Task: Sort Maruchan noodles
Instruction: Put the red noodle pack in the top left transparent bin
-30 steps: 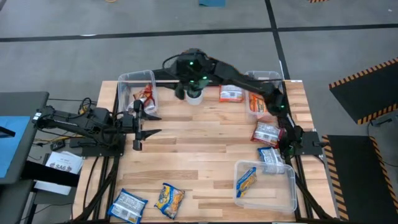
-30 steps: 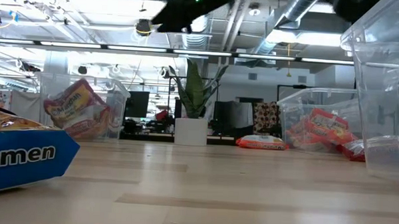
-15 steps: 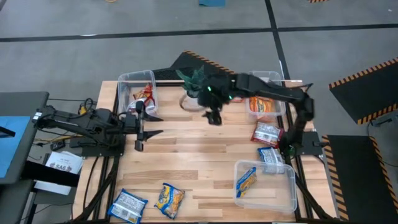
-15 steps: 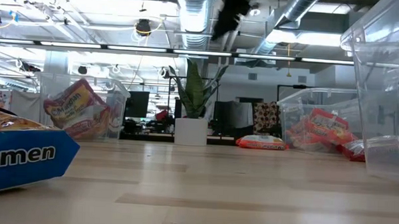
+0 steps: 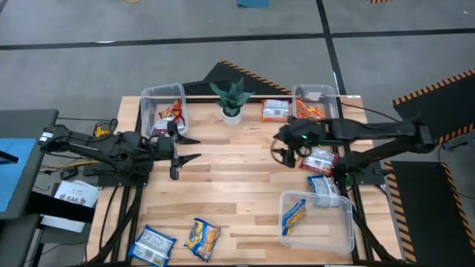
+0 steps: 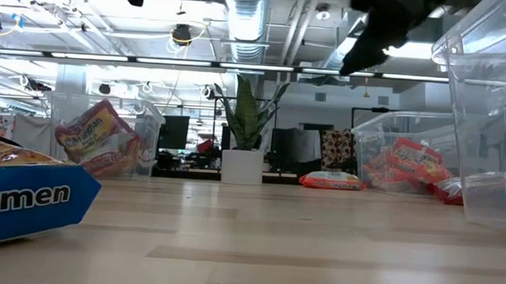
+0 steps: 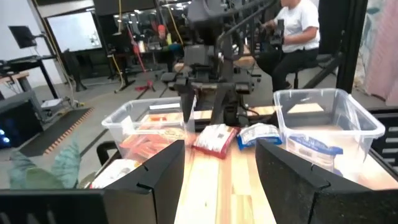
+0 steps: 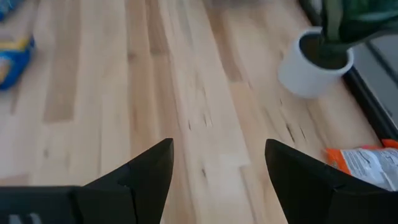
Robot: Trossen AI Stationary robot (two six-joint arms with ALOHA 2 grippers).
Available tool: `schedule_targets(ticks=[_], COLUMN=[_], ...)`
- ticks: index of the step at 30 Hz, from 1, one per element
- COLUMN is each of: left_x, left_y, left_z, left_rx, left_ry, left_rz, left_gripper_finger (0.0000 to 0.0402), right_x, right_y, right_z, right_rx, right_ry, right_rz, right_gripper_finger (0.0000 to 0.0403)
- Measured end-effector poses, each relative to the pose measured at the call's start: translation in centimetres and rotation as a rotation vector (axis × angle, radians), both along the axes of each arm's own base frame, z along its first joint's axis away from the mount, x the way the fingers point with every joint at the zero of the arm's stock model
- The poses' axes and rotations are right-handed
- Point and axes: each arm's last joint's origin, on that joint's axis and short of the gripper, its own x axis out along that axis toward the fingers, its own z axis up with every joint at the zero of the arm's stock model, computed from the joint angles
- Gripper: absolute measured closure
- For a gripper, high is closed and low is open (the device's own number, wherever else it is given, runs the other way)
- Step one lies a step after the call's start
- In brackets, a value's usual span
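Observation:
Maruchan packets lie scattered: an orange one (image 5: 275, 110) near the far edge, a red-and-white one (image 5: 319, 159) and a blue-and-white one (image 5: 323, 185) at the right side, and a blue-and-white (image 5: 152, 241) and a yellow-and-blue one (image 5: 202, 237) at the near edge. More sit in the far left bin (image 5: 159, 95), far right bin (image 5: 315, 90) and near right bin (image 5: 341, 222). My right gripper (image 5: 282, 150) hovers open above the table, just left of the red-and-white packet. My left gripper (image 5: 187, 148) is open above the table's left part, pointing right.
A potted green plant (image 5: 231, 100) in a white pot (image 8: 314, 65) stands at the middle of the far edge. Bare wood (image 5: 230, 185) fills the table's middle. In the left wrist view a seated person (image 7: 298, 31) shows in the room beyond the table.
My right arm has swung away from the plant at the far edge, toward the table's right and near side, and now hangs beside the red-and-white packet. My left gripper has moved a little toward the table's right. No packet has moved.

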Motion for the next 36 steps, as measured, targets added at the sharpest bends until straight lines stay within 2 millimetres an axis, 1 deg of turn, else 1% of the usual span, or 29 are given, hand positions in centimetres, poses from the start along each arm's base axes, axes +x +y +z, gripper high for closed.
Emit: schedule_targets(ticks=[3, 5, 9, 14, 17, 20, 22, 24, 29, 36], left_x=[1.2, 2.1, 3.5, 4.0, 3.9, 3.8, 3.8, 3.8, 3.8, 3.8], left_y=[-0.1, -0.1, 0.1, 0.5, 0.5, 0.5, 0.5, 0.5, 0.5, 0.5], left_z=[-0.5, -0.9, -1.6, -1.8, -1.6, -1.6, -1.6, -1.6, -1.7, -1.7], left_rx=[0.003, 0.005, 0.030, 0.028, 0.027, 0.026, 0.025, 0.026, 0.026, 0.026], left_ry=[0.011, 0.021, 0.041, 0.041, 0.035, 0.034, 0.032, 0.036, 0.042, 0.044], left_rz=[0.003, 0.011, 0.037, 0.059, 0.063, 0.062, 0.062, 0.062, 0.062, 0.062], left_gripper_finger=[0.0214, 0.0214, 0.0214, 0.0214, 0.0214, 0.0214, 0.0214, 0.0214, 0.0214, 0.0214], right_x=[-1.7, -2.5, -3.8, -5.4, -6.5, -7.3, -7.2, -6.8, -5.2, -3.7], right_y=[0.5, 0.6, 0.7, 0.7, 0.8, 1.0, 1.0, 1.0, 1.0, 0.9], right_z=[-0.9, -1.3, -2.2, -3.9, -5.5, -6.9, -7.7, -8.4, -10.4, -13.3], right_rx=[0.025, 0.058, 0.164, 0.267, 0.335, 0.338, 0.323, 0.311, 0.280, 0.220], right_ry=[-0.079, -0.087, 0.004, 0.224, 0.441, 0.658, 0.758, 0.818, 0.906, 1.030], right_rz=[-0.019, -0.062, -0.173, -0.350, -0.499, -0.644, -0.708, -0.741, -0.747, -0.764], right_gripper_finger=[0.0127, 0.0127, 0.0127, 0.0127, 0.0127, 0.0127, 0.0127, 0.0127, 0.0127, 0.0127])
